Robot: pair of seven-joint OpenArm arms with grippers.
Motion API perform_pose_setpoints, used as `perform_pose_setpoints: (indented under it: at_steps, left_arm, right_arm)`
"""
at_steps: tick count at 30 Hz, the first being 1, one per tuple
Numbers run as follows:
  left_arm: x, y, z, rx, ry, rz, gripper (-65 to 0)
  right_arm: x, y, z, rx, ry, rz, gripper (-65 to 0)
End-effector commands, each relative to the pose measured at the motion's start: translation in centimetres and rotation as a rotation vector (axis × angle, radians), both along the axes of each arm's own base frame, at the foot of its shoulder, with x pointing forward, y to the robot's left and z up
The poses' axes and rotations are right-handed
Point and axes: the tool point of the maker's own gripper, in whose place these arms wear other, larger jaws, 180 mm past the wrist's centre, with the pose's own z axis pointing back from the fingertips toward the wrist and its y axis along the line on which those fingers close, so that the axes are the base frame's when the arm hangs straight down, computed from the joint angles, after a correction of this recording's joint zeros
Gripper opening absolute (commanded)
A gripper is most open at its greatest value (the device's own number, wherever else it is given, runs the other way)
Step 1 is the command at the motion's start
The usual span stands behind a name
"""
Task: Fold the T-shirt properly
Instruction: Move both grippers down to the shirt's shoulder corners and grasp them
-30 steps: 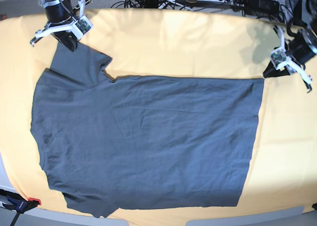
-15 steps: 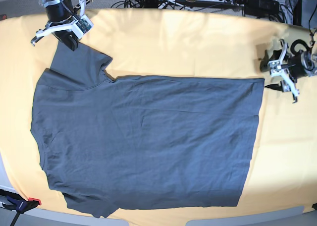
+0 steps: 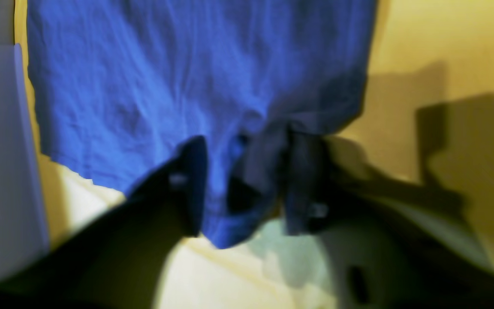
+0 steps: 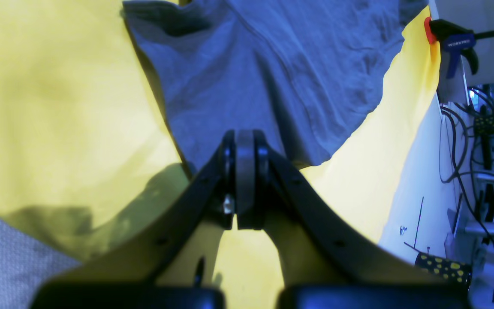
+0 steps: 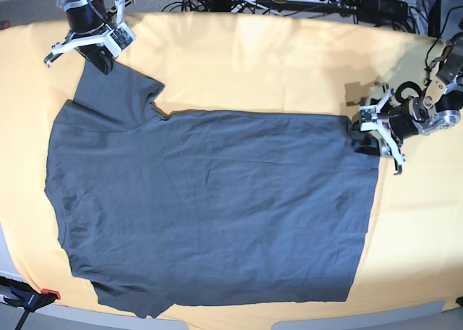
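The plain dark slate-grey short-sleeved cotton T-shirt (image 5: 210, 207) lies spread flat on the pale orange-yellow cloth (image 5: 275, 62) that covers the table, its sleeves toward the left of the base view and its hem toward the right. The right gripper (image 4: 244, 180) sits at the far sleeve of the T-shirt, its two black fingers (image 4: 230, 171) pressed together in the air well above the sleeve, holding nothing. The left gripper (image 5: 370, 133) is at the far hem corner of the T-shirt; its wrist view is blurred, but the fingers (image 3: 191, 180) stand apart with a bunched bit of the hem between them, and I cannot tell whether they grip it. A red-and-blue clamp (image 5: 32, 297) holds the cloth near the T-shirt's near sleeve
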Motion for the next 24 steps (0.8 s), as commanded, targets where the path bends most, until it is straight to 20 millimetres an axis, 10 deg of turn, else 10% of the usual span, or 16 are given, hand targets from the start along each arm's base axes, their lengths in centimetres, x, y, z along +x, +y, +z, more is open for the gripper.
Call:
perform_pose_setpoints:
  at_steps: [1,3,7,24]
  left_arm:
    - [0.1,1.2,0.1,0.052,0.002,0.006,-55.1]
    - [0.2,1.7,-0.1,0.073,0.002,0.020,-65.0]
    - [0.5,2.6,-0.2,0.100,0.011,0.073,-65.0]
    - [1.4,3.8,0.9,0.111,-0.040,0.099,-65.0]
  right_arm:
    - [0.3,-0.1,0.8,-0.008,-0.035,0.005,-65.0]
    - [0.2,-0.3,0.7,-0.014,-0.026,-0.004,-60.4]
    - [-0.8,-0.3,-0.5,-0.049,0.055,0.024,-30.7]
    - [0.1,-3.4,-6.7,-0.108,0.193,0.005,-30.7]
